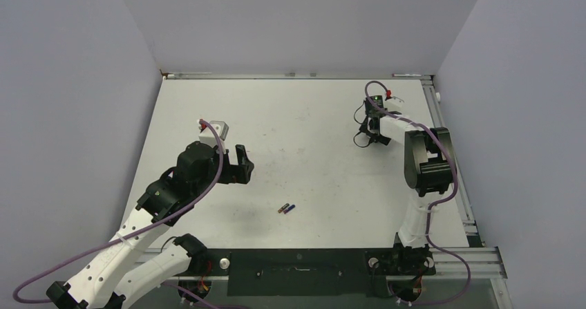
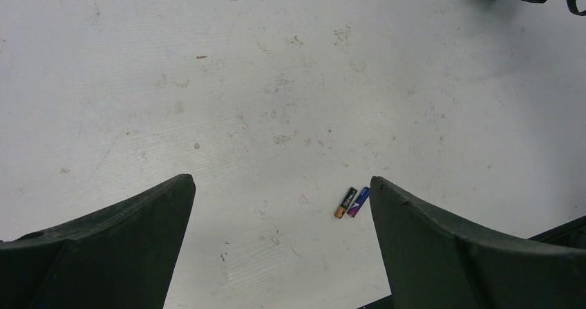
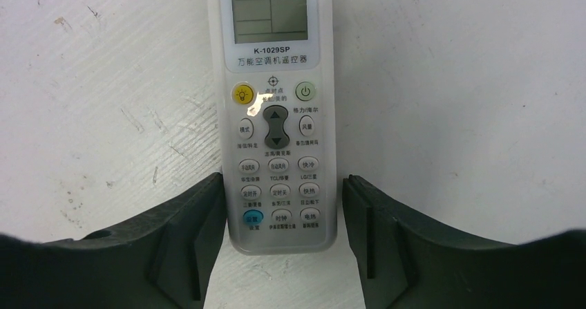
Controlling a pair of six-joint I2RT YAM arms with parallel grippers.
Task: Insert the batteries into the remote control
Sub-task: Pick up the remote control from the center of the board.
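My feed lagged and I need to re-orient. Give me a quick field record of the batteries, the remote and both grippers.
batteries: two, side by side on the table, not gripped
remote control: lying face up, screen and buttons showing, battery recess out of sight
left gripper: open wide above bare table, holding nothing, batteries in view near one finger
right gripper: open, fingers either side of the remote's lower end, slim gap at one side
loading: not yet done
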